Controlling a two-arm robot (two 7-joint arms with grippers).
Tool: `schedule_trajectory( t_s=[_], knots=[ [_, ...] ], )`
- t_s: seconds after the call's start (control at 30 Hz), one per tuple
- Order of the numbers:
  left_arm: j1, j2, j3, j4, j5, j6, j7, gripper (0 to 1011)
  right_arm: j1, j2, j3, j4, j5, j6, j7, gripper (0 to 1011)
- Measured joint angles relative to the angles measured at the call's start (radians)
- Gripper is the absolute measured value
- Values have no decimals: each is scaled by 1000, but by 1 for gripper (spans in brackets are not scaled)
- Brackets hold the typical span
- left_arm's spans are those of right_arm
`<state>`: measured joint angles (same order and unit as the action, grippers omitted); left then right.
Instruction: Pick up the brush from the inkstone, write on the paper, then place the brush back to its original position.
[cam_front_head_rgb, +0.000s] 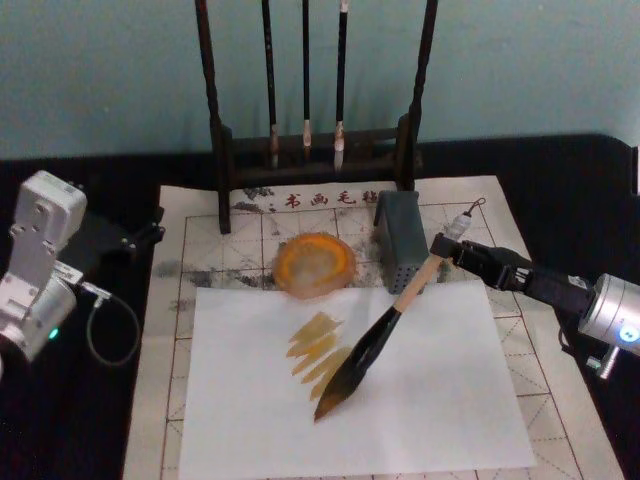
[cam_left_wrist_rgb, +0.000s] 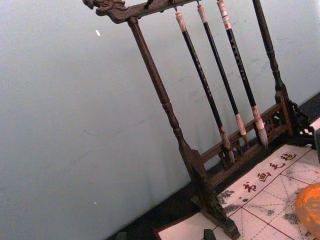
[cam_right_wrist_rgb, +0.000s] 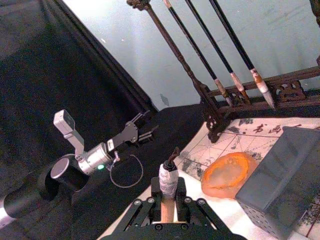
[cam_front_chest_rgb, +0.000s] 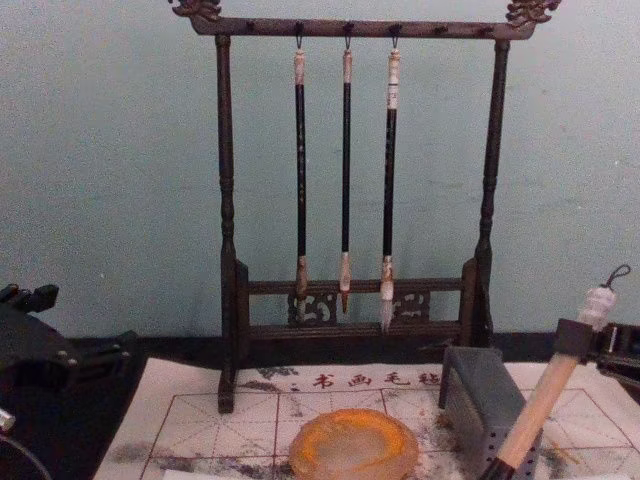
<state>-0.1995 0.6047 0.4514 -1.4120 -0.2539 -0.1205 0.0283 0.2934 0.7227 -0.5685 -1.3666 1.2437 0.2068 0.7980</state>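
Wooden brush (cam_front_head_rgb: 389, 322) on white sheet (cam_front_head_rgb: 250, 400)
Right gripper (cam_front_head_rgb: 446, 250) squeezes the handle's top end; bristles touch the sheet; left gripper (cam_front_head_rgb: 143, 238) sits far left

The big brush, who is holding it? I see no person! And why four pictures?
No person: it is a robot with two arms, each ending in a gripper, a sort of claw. The right gripper is shut on the top end of the brush, whose dark bristles slant down to a plain white sheet, beside yellow-brown strokes. The left gripper is parked off to the side. Four cameras took the pictures: one on the robot's head looking down, one on its chest looking across, one on each wrist. Under the white sheet lies the paper with red grid lines. On it sit the round orange inkstone and a grey block. Behind stands a dark rack with three thin brushes hanging.
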Motion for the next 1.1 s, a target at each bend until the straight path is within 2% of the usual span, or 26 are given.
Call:
schedule_trajectory(
  t_s=[1.1],
  knots=[
    [0,0,0,0,0,0,0,1001,2,-1,-2,9,-10,-6,-18,182]
  ],
)
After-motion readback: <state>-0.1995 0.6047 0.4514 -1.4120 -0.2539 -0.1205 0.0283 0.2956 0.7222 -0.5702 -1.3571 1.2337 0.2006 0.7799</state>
